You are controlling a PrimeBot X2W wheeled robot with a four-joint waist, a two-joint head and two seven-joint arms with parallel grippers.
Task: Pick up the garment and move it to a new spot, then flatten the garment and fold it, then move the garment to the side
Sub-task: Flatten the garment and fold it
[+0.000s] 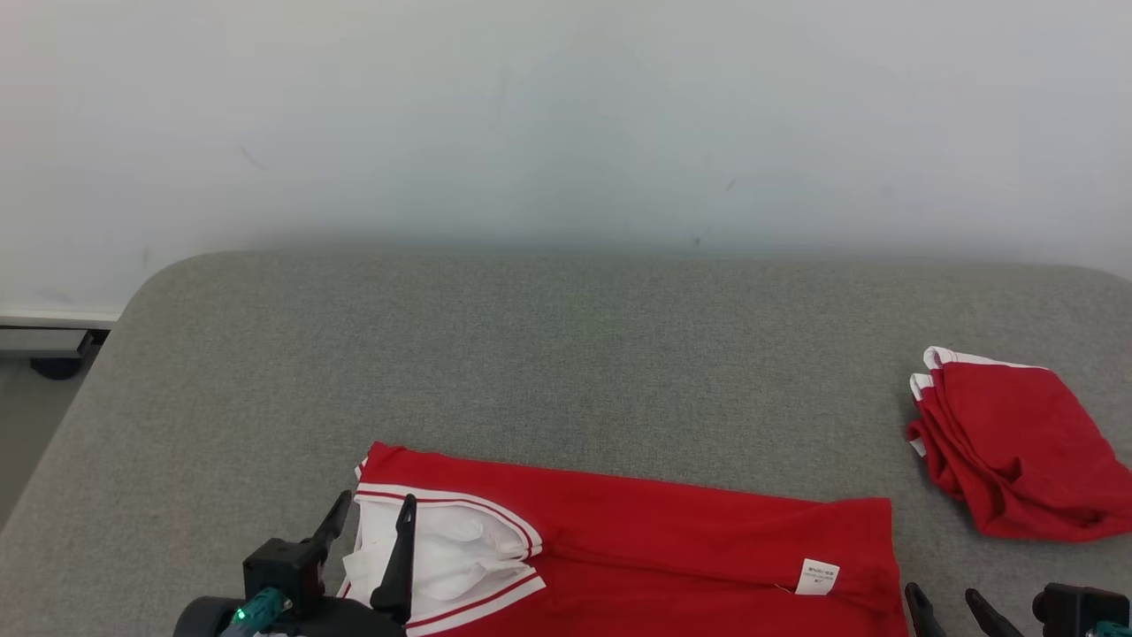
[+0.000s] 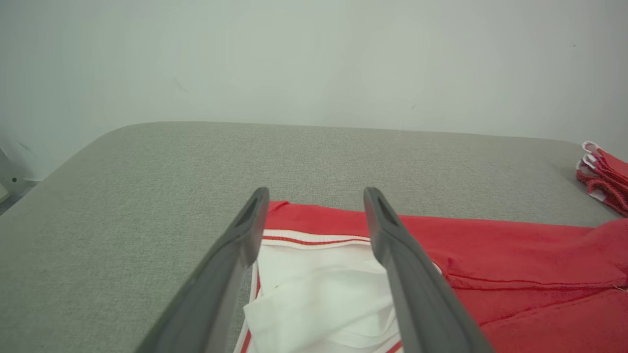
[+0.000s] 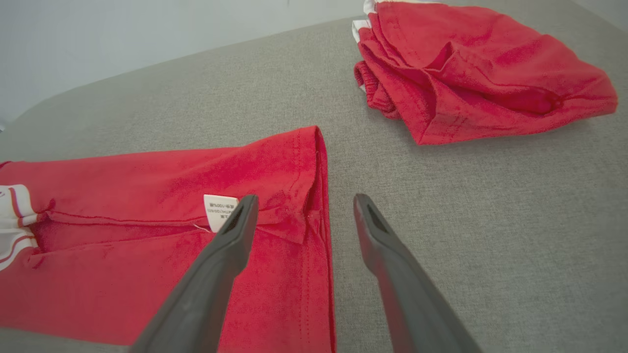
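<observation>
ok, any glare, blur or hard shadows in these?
Head view: flat even light, no glare. Left wrist view: left claw soft near the lens, shirt sharp. Right wrist view: soft shadow under the folded pile, label print too small to read.

**Red fabric garment [image 1: 672, 540], spread flat and lengthwise on the grey worktop [image 1: 566, 354]**
Its white sleeve with red stripes [image 1: 442, 548] lies directly beneath the left tool [image 1: 376, 500]. A fold line runs along its length. The hem end, bearing a small white care label [image 1: 816, 576], lies under the right tool [image 1: 941, 591], with the hem edge between that tool's two fingers.
</observation>
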